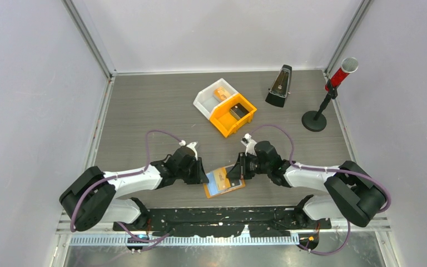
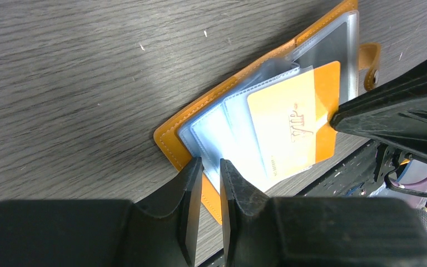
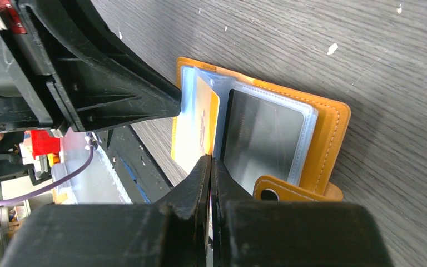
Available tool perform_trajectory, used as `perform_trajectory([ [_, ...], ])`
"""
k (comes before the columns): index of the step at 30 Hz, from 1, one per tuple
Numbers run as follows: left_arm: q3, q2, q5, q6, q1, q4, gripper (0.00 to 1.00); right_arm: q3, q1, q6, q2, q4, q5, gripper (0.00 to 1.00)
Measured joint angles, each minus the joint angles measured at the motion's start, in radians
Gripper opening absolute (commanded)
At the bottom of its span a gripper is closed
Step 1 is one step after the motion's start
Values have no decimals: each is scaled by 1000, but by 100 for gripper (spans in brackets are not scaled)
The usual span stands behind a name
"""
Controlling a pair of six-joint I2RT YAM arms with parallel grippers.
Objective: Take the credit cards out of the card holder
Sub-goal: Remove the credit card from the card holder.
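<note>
Right fingers (image 3: 199,181) clamp the yellow-orange plastic card's (image 3: 192,130) edge; left fingers (image 2: 192,192) straddle the near edge of the orange folding holder (image 3: 329,130) lying lengthwise between them.

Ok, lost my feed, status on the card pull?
Left gripper part open around card holder sleeve. Right gripper shut on orange card, not yet clear of holder. Nothing in the way.

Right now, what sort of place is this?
Probably a lab robot cell: plain panel walls boxing in a table, with unrelated staged props, a microphone and a metronome.
</note>
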Motion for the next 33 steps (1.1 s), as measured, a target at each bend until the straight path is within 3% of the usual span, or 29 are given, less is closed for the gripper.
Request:
perform_trajectory([
  [10,0,0,0,3,0,1,22,-1,-27,-9,-50,-51,-48,5],
  [17,6,-9,-3,10,-4,-14,26,0,-40,-40,-146,-180,-11,5],
  [28,54,-174,-13,29,-4,-206,55,17,-46,-59,-327,-314,48,5],
  [33,95,-224,25,24,-4,-207,61,14,-46,-26,-381,-287,34,5],
])
